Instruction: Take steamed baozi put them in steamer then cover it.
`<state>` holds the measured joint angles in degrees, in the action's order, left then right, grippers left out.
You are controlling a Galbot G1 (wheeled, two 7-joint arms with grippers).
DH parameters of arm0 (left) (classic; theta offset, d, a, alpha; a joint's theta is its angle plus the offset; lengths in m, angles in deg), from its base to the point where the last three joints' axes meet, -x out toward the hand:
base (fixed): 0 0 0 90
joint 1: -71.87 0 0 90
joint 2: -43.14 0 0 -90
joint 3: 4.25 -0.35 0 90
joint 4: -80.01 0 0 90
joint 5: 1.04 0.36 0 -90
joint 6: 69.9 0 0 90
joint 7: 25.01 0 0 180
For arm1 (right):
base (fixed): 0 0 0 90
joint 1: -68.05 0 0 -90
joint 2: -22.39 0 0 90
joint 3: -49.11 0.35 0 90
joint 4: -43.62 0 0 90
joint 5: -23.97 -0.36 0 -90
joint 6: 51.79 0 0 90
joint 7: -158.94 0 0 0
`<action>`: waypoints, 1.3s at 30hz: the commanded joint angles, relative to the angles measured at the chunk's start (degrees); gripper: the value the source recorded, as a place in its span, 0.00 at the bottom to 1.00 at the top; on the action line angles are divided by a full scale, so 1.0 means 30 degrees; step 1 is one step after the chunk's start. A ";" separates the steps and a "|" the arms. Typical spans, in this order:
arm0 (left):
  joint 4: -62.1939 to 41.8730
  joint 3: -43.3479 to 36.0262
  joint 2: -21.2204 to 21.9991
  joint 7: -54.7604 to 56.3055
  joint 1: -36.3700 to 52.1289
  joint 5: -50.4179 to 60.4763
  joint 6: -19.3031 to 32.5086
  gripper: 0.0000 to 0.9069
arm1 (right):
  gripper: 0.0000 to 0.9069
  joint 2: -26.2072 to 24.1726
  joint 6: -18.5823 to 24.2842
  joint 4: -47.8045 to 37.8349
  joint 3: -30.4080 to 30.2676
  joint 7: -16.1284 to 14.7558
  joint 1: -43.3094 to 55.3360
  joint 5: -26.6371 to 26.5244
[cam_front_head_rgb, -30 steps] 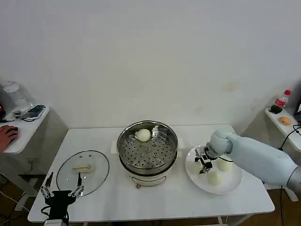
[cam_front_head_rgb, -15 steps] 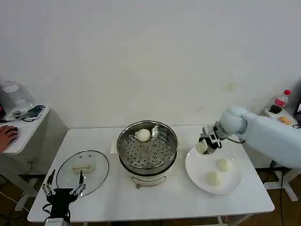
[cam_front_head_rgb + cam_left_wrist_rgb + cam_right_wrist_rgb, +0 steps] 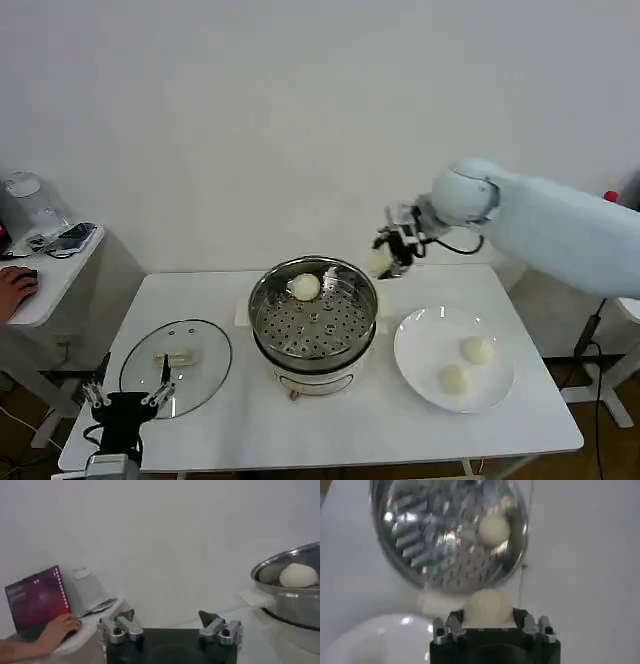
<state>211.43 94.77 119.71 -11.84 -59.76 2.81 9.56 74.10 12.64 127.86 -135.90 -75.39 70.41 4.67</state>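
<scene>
Head view: right gripper [image 3: 388, 256] pinches a soft, light baozi [image 3: 379, 262] between its fingers, beside the steamer [image 3: 313, 312]; left gripper [image 3: 128, 402] waits spread.

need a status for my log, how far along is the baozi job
One baozi already sits in the steamer. The right end effector carries a second baozi toward it. Two baozi remain on the plate, and the glass lid lies on the table beside the open left end effector.

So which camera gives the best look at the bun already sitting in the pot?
The head view: the bun lies unobstructed on the pot's perforated tray, near the far rim. The left wrist view catches it side-on above the rim; the right wrist view shows it from above, blurred.
</scene>
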 commanded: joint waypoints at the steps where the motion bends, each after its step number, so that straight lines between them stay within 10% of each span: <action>1: 0.0012 0.0255 -0.0017 -0.0014 0.0053 -0.0121 -0.0004 1.00 | 0.74 0.5534 -0.2606 -0.1216 -0.0795 0.1470 0.0267 -0.3895; 33: -0.0099 0.0641 0.0157 -0.0031 0.0161 -0.0355 0.0092 1.00 | 0.74 1.0338 -0.3515 -0.7031 -0.0918 0.2475 -0.3808 -0.1791; 34: -0.0097 0.0644 0.0156 -0.0032 0.0177 -0.0367 0.0088 1.00 | 0.77 1.0346 -0.3518 -0.7042 -0.0928 0.2448 -0.3799 -0.1769; 35: -0.0089 0.0653 0.0156 -0.0029 0.0185 -0.0376 0.0085 1.00 | 1.00 1.0351 -0.3519 -0.7051 -0.0956 0.2384 -0.3776 -0.1718; 39: -0.0040 0.0663 0.0172 -0.0037 0.0178 -0.0404 0.0087 1.00 | 1.00 1.0353 -0.3498 -0.7085 -0.0966 0.2385 -0.3803 -0.1694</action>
<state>211.26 96.74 120.23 -11.91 -59.20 1.60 9.83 103.72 2.47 108.32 -138.81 -68.31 59.76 -1.16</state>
